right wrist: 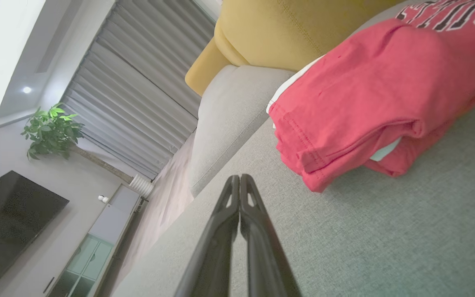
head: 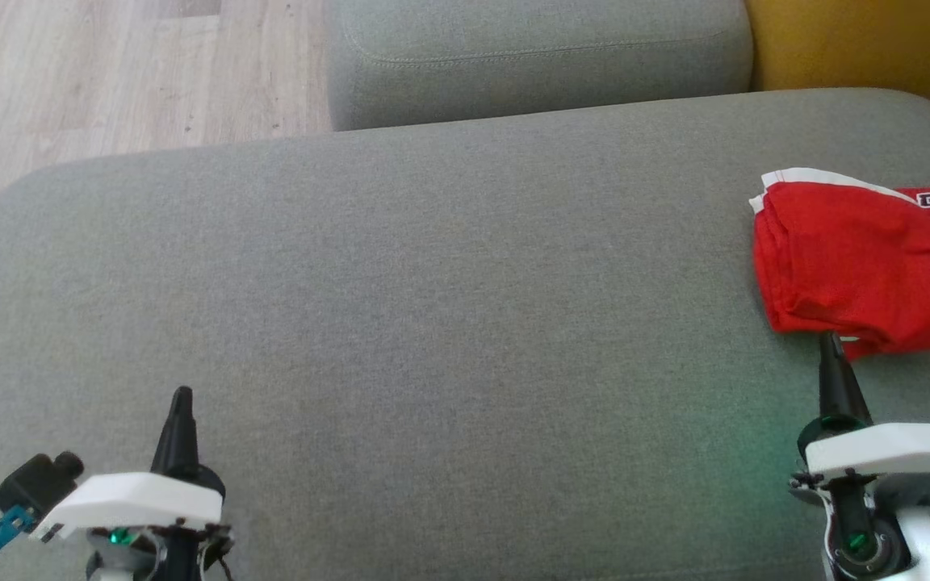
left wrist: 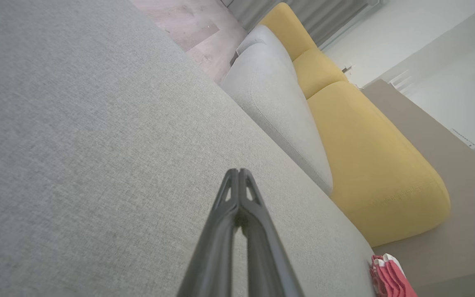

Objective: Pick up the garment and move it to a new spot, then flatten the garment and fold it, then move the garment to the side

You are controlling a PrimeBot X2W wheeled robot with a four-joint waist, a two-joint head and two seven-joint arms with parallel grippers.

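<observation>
Our folded red T-shirt (head: 836, 258), with white trim and dark-outlined lettering, lies at the right side of the broad grey seat cushion (head: 433, 282), close to its right edge. In the right wrist view the shirt (right wrist: 369, 95) shows stacked layers, with a hemmed edge facing us.

Our right gripper (head: 830, 343) has its two dark fingers pressed together on nothing. The tips are near the shirt's near edge, and in the right wrist view they sit over bare grey fabric.

Our left gripper (head: 182, 399) is likewise closed and empty, well apart from the shirt, at the cushion's near left. A yellow cushion (left wrist: 365, 144) sits beyond a second grey cushion (head: 538, 56).
</observation>
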